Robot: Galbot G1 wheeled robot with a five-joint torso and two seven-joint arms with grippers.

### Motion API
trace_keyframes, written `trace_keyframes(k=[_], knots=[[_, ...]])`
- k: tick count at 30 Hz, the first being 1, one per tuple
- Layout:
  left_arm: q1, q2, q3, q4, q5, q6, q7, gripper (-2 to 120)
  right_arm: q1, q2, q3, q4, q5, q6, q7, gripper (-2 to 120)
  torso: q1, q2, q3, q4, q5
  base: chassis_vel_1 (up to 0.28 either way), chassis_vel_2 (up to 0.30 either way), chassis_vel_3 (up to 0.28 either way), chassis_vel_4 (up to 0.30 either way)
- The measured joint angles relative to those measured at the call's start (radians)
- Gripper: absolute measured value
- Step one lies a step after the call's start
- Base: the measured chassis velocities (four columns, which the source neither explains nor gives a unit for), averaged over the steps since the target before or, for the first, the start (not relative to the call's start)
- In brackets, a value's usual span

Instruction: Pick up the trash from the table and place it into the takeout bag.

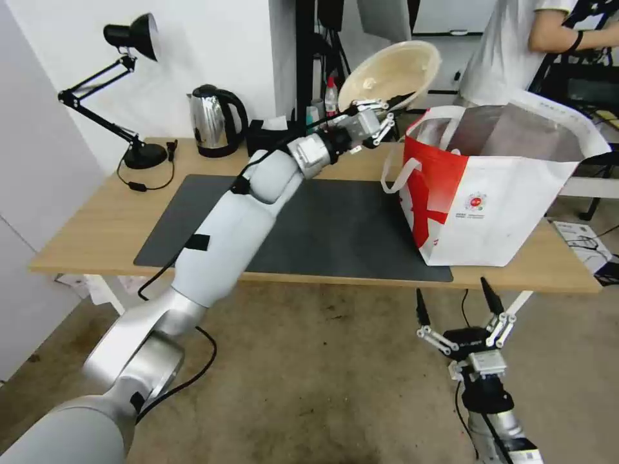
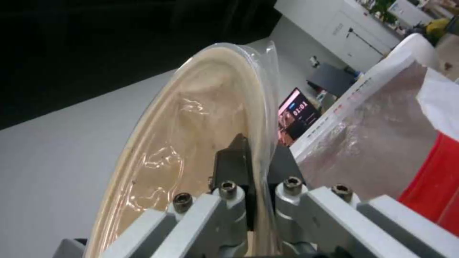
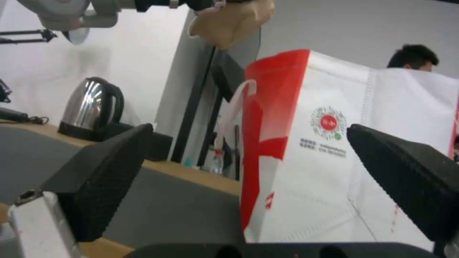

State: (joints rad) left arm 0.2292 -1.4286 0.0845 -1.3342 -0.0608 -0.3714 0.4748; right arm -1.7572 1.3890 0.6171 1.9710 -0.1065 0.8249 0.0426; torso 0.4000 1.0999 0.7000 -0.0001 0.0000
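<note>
My left gripper [image 1: 382,109] is shut on the rim of the shallow beige bowl [image 1: 392,69], a piece of the trash. It holds the bowl tilted on edge in the air, just left of the takeout bag's [image 1: 503,193] open top. In the left wrist view the fingers [image 2: 233,161] pinch the bowl's [image 2: 191,136] plastic-covered rim, with the bag's foil lining [image 2: 363,143] close beside it. The white and red bag stands on the right end of the table [image 1: 97,225]. My right gripper [image 1: 458,306] hangs open in front of the table's front edge, higher than the tabletop, facing the bag [image 3: 344,150].
A dark grey mat [image 1: 335,225] covers the middle of the tabletop. A steel kettle [image 1: 216,119], a black tissue box [image 1: 267,135] and a black desk lamp [image 1: 132,84] stand along the far edge at the left.
</note>
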Motion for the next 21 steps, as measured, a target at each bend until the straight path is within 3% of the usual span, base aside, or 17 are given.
trace_keyframes(k=[21], knots=[[-0.018, -0.08, 0.073, 0.05, 0.014, -0.017, -0.005, 0, 0.012, -0.013, 0.0, 0.081, 0.04, -0.001, 0.006, 100, 0.0, 0.0, 0.0, 0.0001, 0.0001, 0.0, 0.0, 0.0, 0.0]])
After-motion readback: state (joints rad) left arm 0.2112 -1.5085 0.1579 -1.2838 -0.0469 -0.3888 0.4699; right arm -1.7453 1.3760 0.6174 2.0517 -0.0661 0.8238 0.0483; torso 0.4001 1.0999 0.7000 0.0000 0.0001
